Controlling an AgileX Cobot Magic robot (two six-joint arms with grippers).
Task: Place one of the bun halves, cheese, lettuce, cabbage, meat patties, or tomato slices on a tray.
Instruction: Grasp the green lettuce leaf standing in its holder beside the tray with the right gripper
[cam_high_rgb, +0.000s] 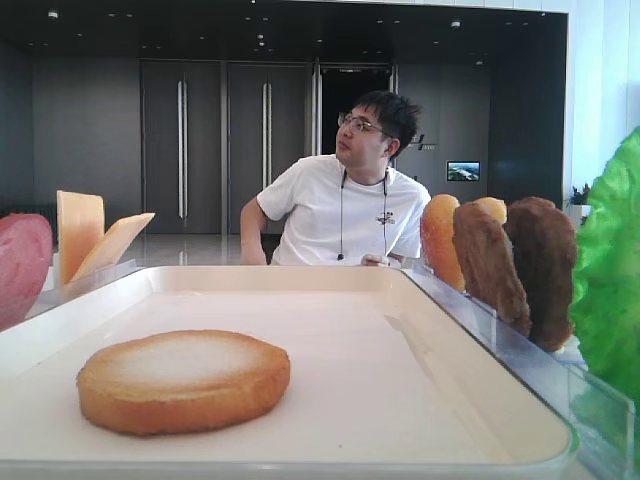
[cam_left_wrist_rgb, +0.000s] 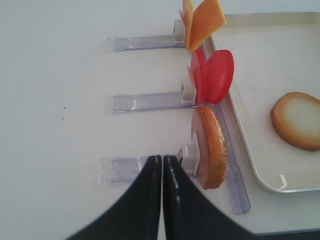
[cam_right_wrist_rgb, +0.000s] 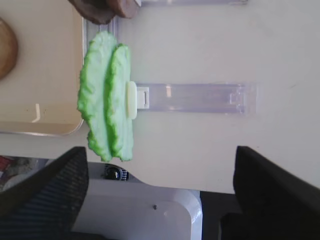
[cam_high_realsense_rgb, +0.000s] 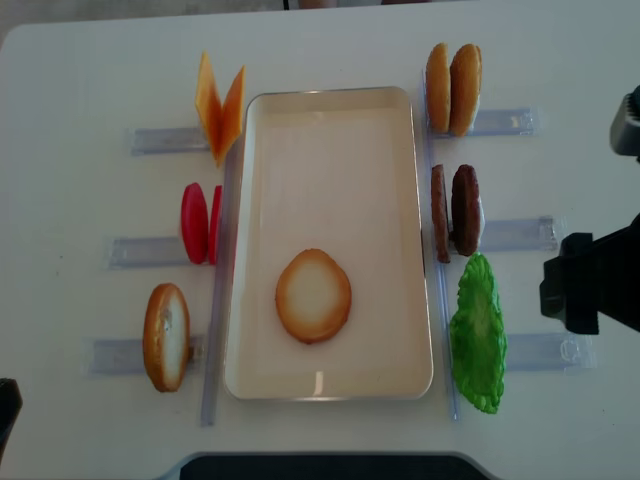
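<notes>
The tray (cam_high_realsense_rgb: 330, 385) sits at the centre of the white table (cam_high_realsense_rgb: 70, 60). One bun half (cam_high_realsense_rgb: 313, 295) lies flat on it, pale face up, toward the 6 o'clock end.

At 8 o'clock of the tray another bun half (cam_high_realsense_rgb: 166, 336) stands on edge in a clear rack (cam_high_realsense_rgb: 120, 355). At 4 o'clock the lettuce (cam_high_realsense_rgb: 477, 345) stands upright, just outside the tray rim.

At 9 o'clock the tomato slices (cam_high_realsense_rgb: 200, 222) stand side by side. At 3 o'clock two meat patties (cam_high_realsense_rgb: 455, 212) stand on edge.

At 11 o'clock the cheese (cam_high_realsense_rgb: 220, 108) slices lean apart in a V. At 1 o'clock two more buns (cam_high_realsense_rgb: 453, 88) stand together.

The left gripper (cam_left_wrist_rgb: 162, 162) is clenched with nothing between the fingers, hovering over the table just beside the rack of the standing bun half. The right gripper (cam_right_wrist_rgb: 160, 172) is released wide, holding nothing, poised at 4 o'clock beyond the lettuce.

Behind the table a man (cam_high_rgb: 350, 205) in a white shirt sits with his head turned to one side.
</notes>
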